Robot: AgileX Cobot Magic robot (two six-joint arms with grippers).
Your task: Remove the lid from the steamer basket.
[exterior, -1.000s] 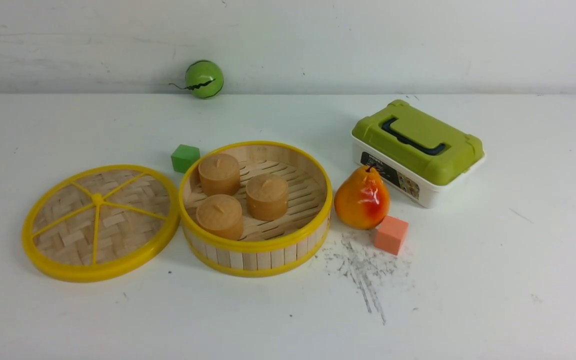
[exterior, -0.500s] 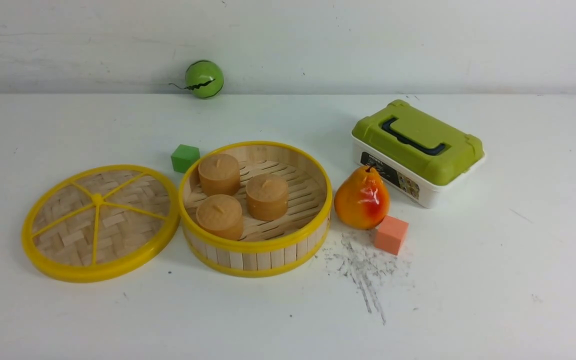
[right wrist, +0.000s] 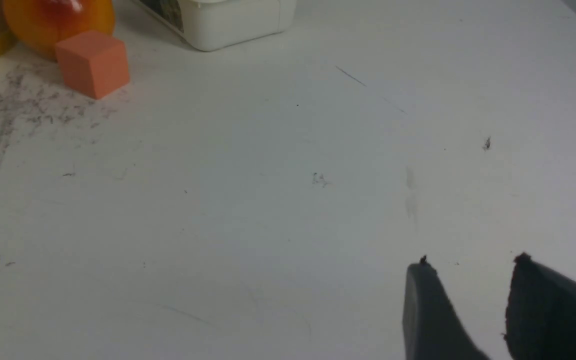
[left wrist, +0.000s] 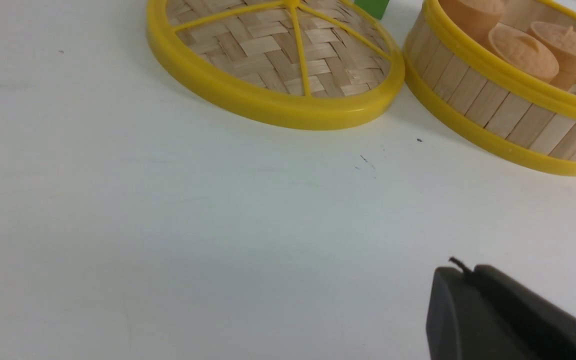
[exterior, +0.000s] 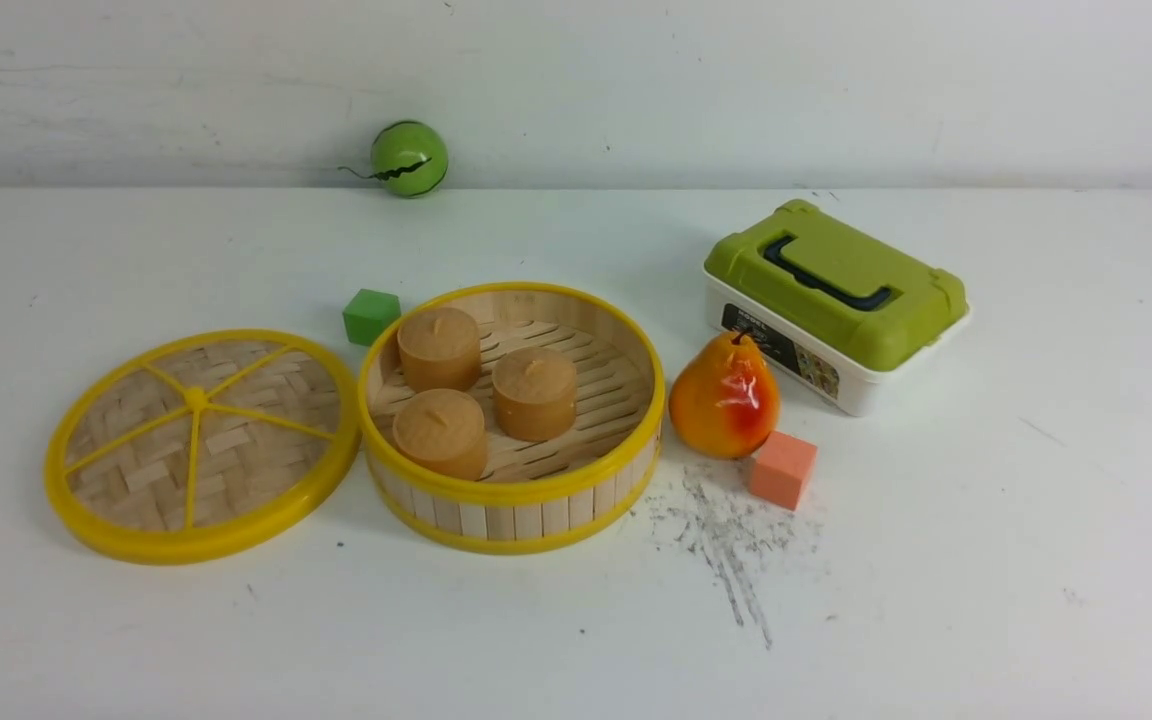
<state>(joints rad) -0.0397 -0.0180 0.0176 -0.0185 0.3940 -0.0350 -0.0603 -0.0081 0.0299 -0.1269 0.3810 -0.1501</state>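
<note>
The lid (exterior: 198,445), woven bamboo with a yellow rim and spokes, lies flat on the white table just left of the steamer basket (exterior: 511,495), touching or nearly touching it. The basket is uncovered and holds three tan buns (exterior: 534,392). Both show in the left wrist view: lid (left wrist: 268,55), basket (left wrist: 498,115). My left gripper (left wrist: 460,272) is shut and empty, over bare table, well short of the lid. My right gripper (right wrist: 470,265) is open and empty over bare table, far from the basket. Neither gripper shows in the front view.
A green cube (exterior: 370,316) sits behind the basket's left side. An orange pear (exterior: 724,397) and a salmon cube (exterior: 782,469) stand right of the basket. A white box with an olive-green lid (exterior: 834,300) is at the right. A green ball (exterior: 408,158) lies by the back wall.
</note>
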